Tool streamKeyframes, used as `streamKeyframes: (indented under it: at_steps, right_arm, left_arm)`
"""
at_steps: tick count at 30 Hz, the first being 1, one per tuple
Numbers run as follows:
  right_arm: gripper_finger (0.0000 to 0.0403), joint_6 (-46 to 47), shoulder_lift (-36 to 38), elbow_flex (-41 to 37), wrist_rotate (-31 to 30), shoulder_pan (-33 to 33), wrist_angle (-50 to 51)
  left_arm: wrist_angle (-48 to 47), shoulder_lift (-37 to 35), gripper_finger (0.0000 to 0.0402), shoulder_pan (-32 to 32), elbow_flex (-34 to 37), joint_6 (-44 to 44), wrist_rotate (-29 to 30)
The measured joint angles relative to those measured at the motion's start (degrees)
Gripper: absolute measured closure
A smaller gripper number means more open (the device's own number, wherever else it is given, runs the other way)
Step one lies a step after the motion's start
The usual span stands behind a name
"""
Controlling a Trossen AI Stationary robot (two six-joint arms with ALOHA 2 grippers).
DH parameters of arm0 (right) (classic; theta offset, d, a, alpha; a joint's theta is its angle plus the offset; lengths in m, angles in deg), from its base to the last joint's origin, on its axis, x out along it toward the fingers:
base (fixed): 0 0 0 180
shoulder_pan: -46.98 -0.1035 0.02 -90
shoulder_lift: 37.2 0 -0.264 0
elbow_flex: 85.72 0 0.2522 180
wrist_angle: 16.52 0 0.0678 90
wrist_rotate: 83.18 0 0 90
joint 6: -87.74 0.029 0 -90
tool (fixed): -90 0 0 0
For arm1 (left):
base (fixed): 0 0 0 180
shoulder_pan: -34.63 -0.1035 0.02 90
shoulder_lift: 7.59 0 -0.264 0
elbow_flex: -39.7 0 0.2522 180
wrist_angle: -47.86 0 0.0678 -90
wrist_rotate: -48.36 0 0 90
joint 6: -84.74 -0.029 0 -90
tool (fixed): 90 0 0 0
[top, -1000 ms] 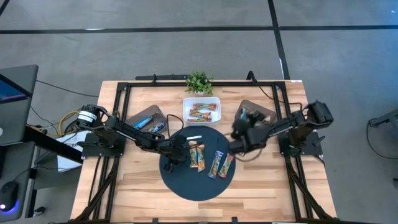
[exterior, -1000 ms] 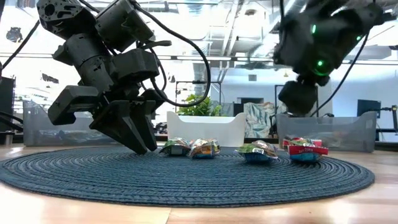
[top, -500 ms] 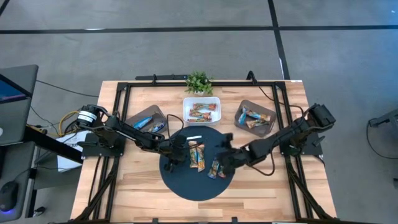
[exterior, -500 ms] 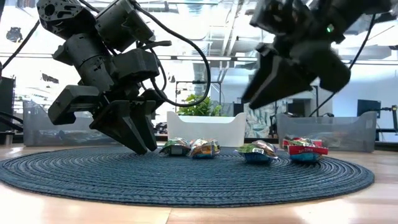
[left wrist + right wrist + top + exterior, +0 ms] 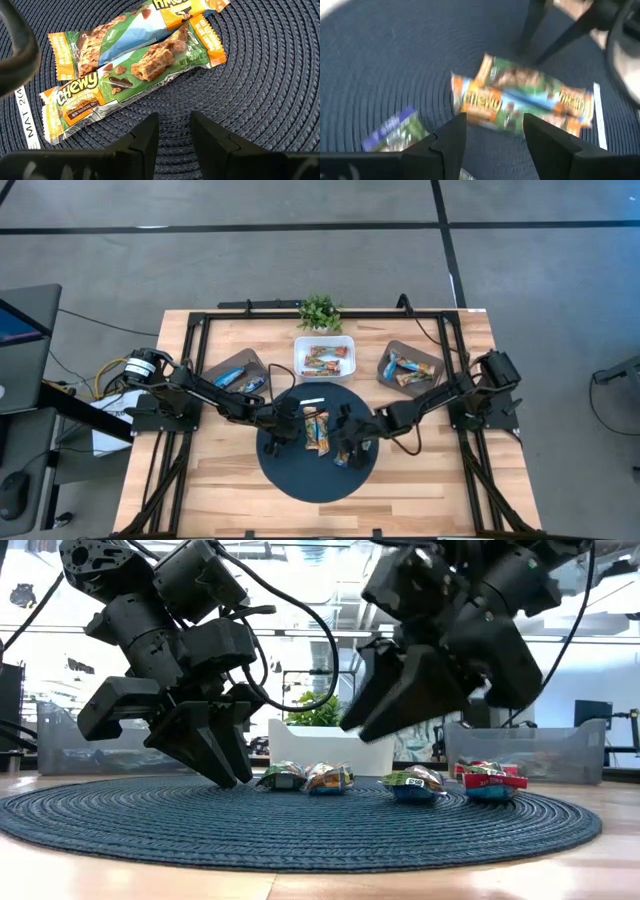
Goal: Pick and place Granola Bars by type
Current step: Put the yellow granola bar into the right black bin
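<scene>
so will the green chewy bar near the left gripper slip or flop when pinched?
Probably slick: the green chewy bar has a glossy wrapper. Likely light and a bit bendy, being thin and flat on the woven mat; it shouldn't roll. The left gripper is mostly closed beside it.

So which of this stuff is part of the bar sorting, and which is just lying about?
Job:
- bars on the mat
- bars in the white tray
- bars in the left bin and right bin
- left hand, low on the mat
- right hand, open above the mat

Lying about:
- plant
- white strip
</scene>
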Motion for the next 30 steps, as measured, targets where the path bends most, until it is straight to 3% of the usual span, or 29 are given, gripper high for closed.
streamKeyframes:
  at_steps: [10,22,27,30]
  right_arm:
    - [0.0221,0.2,-1.0,-0.1,12.5,0.5,-4.1]
    - [0.0223,0.0,-1.0,0.0,13.1,0.5,-7.0]
    - [0.0225,-1.3,-6.1,0.9,13.2,0.6,-10.8]
    - [0.0225,-1.5,-8.1,3.4,13.2,1.1,-7.1]
  left_arm:
    - [0.0,0.0,0.0294,0.0,0.0,0.0,0.0]
    - [0.2,0.0,0.0294,0.0,0.0,0.0,0.0]
    - [0.3,0.0,0.0294,0.0,0.0,0.0,0.0]
    - [0.3,0.0,0.0294,0.0,0.0,0.0,0.0]
